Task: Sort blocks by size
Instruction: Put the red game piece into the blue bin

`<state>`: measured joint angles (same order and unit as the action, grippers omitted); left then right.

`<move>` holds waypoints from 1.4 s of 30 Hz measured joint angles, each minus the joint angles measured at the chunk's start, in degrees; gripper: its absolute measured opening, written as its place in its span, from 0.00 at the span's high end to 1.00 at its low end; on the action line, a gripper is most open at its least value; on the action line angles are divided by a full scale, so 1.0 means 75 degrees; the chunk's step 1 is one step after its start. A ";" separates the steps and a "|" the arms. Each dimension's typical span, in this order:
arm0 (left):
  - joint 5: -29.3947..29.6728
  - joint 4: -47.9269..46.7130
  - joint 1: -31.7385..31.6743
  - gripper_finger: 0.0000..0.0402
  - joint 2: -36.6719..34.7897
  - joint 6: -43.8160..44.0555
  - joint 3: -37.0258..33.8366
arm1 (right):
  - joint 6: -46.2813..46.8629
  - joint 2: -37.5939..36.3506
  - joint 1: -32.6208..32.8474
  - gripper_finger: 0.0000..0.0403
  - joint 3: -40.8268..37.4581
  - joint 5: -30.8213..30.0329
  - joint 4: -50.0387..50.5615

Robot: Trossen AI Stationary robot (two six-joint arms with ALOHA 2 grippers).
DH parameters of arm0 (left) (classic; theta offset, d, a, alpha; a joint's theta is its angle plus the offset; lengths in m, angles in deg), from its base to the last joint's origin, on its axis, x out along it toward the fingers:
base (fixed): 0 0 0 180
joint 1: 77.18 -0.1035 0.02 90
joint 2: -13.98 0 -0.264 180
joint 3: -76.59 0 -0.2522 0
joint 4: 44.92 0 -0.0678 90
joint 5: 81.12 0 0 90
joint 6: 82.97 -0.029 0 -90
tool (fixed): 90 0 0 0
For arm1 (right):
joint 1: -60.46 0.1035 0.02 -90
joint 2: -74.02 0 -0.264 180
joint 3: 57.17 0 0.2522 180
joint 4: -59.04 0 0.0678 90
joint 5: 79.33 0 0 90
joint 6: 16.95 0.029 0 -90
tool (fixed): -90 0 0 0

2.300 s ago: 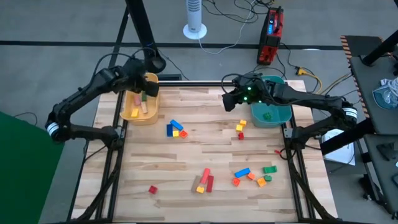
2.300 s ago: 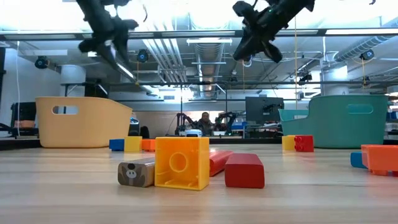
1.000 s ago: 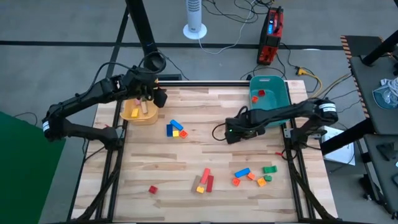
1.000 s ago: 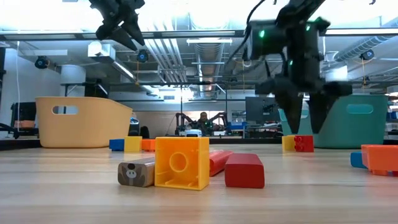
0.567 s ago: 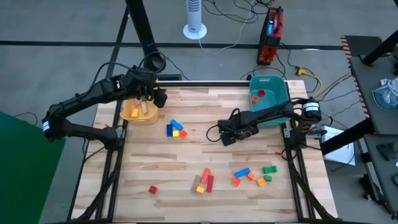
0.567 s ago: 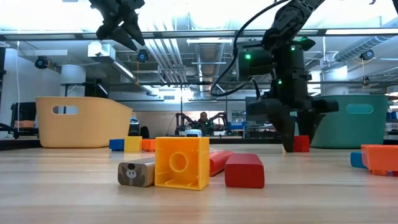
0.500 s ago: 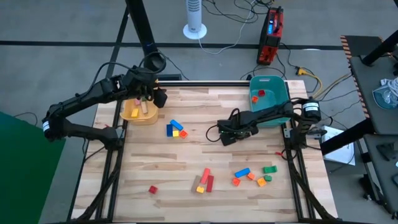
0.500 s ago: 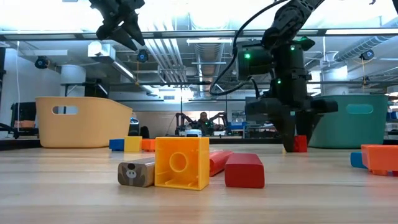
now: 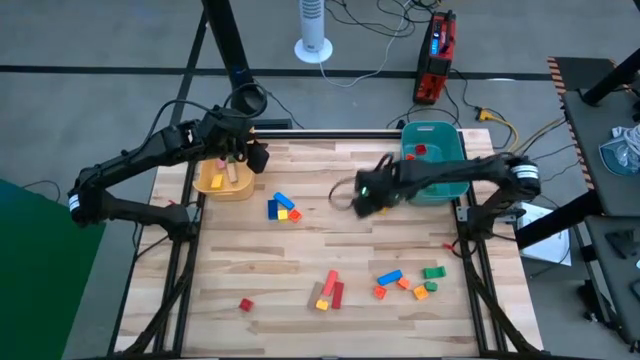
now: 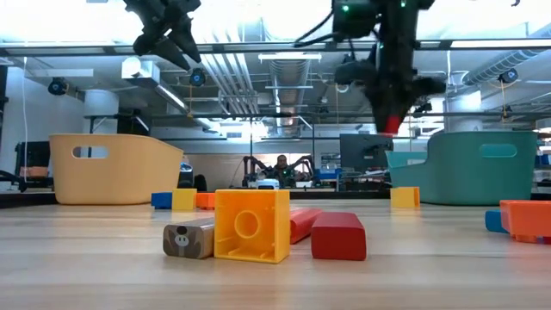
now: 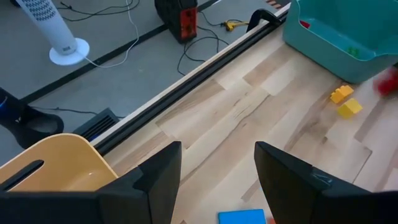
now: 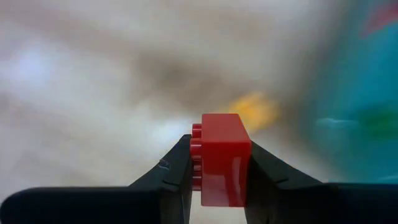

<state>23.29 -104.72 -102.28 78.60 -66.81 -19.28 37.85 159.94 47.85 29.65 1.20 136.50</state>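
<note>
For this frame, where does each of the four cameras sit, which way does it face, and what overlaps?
High: overhead, straight down on table; both arms show.
Low: tabletop height, facing the room; big yellow block nearest, both grippers overhead.
Left wrist: past the open left gripper toward the teal bin.
Right wrist: right gripper clamping a red block.
Shared: red block, also low view.
</note>
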 joint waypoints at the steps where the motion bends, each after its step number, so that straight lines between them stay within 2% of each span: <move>1: -0.0001 0.0000 0.0000 0.53 0.0000 0.0056 0.0000 | -0.0203 -0.0135 -0.0345 0.79 0.0210 -0.0338 0.0395; 6: -0.0238 0.0002 0.0001 0.53 0.0000 0.0336 0.0039 | -0.1329 -0.0326 -0.2356 0.79 0.0751 -0.1163 0.1832; 10: -0.0420 -0.0003 0.0006 0.53 0.0000 0.0645 0.0123 | -0.1957 -0.0205 -0.3717 0.79 0.0694 -0.0747 0.1938; 12: -0.0437 -0.0030 0.0006 0.53 0.0000 0.0851 0.0183 | -0.2395 -0.0074 -0.4086 0.71 0.0678 -0.0527 0.1920; 15: -0.0662 -0.0228 -0.0002 0.53 0.0000 0.1142 0.0301 | -0.2680 -0.0046 -0.4236 0.53 0.0678 -0.0591 0.1830; 18: -0.1125 -0.0497 0.0036 0.53 0.0000 0.1551 0.0436 | -0.2798 -0.0151 -0.4179 0.41 0.0693 -0.0733 0.1650; 21: -0.1461 -0.0848 0.0232 0.53 0.0000 0.1996 0.0521 | -0.2873 -0.0364 -0.4000 0.36 0.0707 -0.0791 0.1424; 24: -0.1490 -0.1190 0.0712 0.53 0.0000 0.2639 0.0527 | -0.3027 -0.0572 -0.3829 0.35 0.0704 -0.0690 0.1207; 29: -0.1911 -0.1951 0.2138 0.53 0.0000 0.4201 0.0527 | -0.3202 -0.0999 -0.3498 0.39 0.0704 -0.0477 0.0638; 32: -0.2405 -0.2389 0.3427 0.53 0.0003 0.6021 0.0527 | -0.3261 -0.1179 -0.3328 0.42 0.0704 -0.0462 0.0360; 35: -0.3048 -0.2282 0.5084 0.53 0.0131 0.7931 0.0527 | -0.3321 -0.1305 -0.3208 0.45 0.0704 -0.0469 0.0237; 39: -0.2812 -0.2346 0.7307 0.53 0.0550 0.9905 0.0519 | -0.3559 -0.1311 -0.3074 0.45 0.0704 -0.0449 0.0098; 42: -0.2680 -0.2753 0.8477 0.53 0.1086 1.1485 0.0503 | -0.3764 -0.1268 -0.2996 0.45 0.0704 -0.0449 -0.0008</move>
<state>3.20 -125.37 -38.70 86.75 19.33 -15.51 9.62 150.43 25.38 34.93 -2.17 136.44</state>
